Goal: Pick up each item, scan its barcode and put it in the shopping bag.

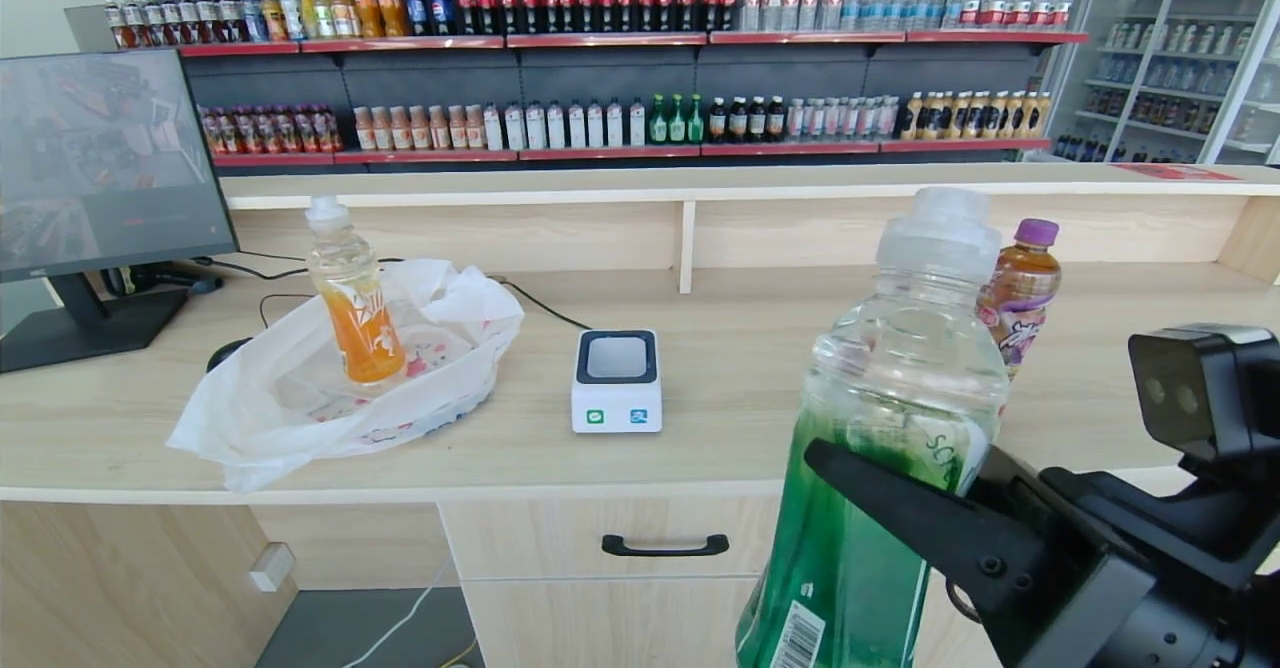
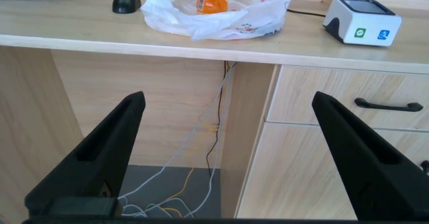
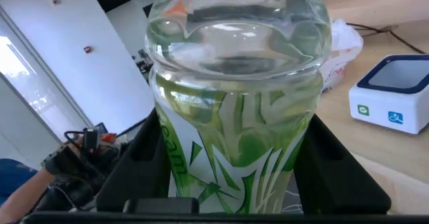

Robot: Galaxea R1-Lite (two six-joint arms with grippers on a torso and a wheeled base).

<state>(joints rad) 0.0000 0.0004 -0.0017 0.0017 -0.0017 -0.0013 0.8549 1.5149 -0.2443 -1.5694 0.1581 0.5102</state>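
Observation:
My right gripper (image 1: pixel 905 493) is shut on a clear bottle with a green label (image 1: pixel 890 428), held up close at the lower right, in front of the counter edge. In the right wrist view the green-label bottle (image 3: pixel 238 110) sits between the two fingers. The white barcode scanner (image 1: pixel 616 380) stands mid-counter, to the left of the held bottle. An orange-drink bottle (image 1: pixel 352 298) stands upright inside the white shopping bag (image 1: pixel 260 418) on the left. A purple-capped bottle (image 1: pixel 1022 288) stands on the counter behind the held one. My left gripper (image 2: pixel 228 157) hangs open below the counter.
A monitor (image 1: pixel 100 158) on a stand fills the counter's far left, with a mouse (image 1: pixel 225 353) and cables beside the bag. A raised ledge runs along the counter's back. A drawer with a black handle (image 1: pixel 665 546) lies under the scanner.

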